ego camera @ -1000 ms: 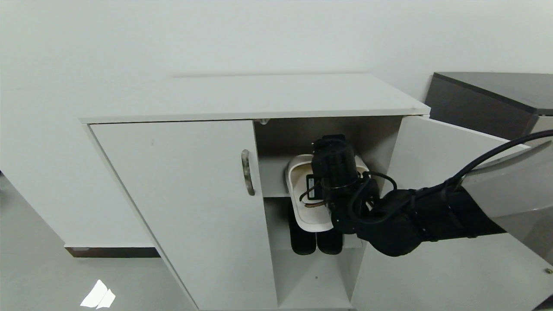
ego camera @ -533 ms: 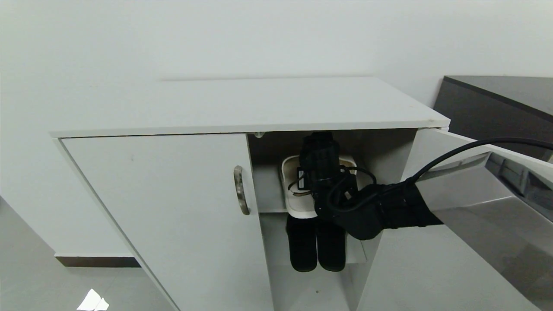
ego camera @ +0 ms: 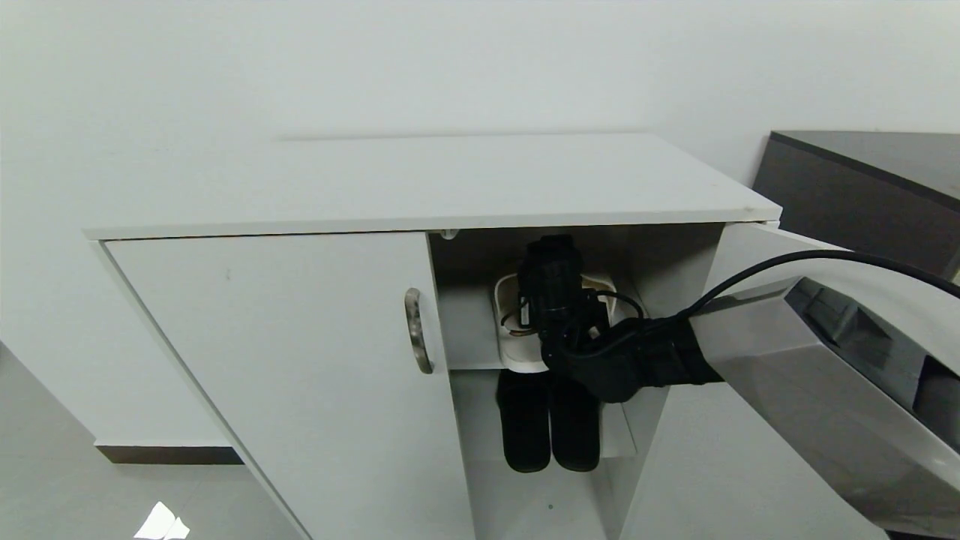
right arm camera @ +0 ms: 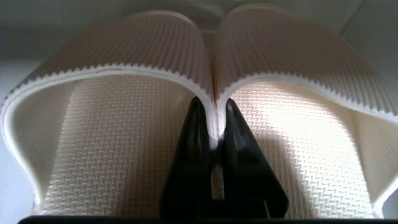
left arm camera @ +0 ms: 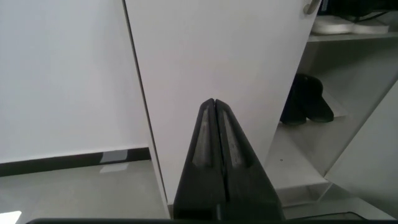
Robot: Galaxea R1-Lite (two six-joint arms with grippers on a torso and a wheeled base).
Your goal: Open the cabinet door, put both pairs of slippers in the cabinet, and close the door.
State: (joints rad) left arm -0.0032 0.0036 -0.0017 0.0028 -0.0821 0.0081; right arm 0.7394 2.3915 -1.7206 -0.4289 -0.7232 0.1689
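A: Compared with half a second back: found the cream slippers (ego camera: 517, 352) slightly deeper on the upper shelf (ego camera: 465, 330) and the right arm (ego camera: 630, 360) further inside the cabinet (ego camera: 450, 180).
B: Confirmed. Logged left to right in the head view: left door (ego camera: 285, 360) shut, handle (ego camera: 418, 330) at its edge, black slippers (ego camera: 547, 427) side by side on the lower shelf (ego camera: 619, 446), right door (ego camera: 750, 251) swung open.
A: Anything extra from the wrist views?
B: Left wrist: saw left jaws pressed together, empty, facing the shut left door, above the floor (left arm camera: 74, 186). Right wrist: saw right jaws clenched on the touching inner walls of both cream slippers. Could not see that grip from the head view, wrist in front.
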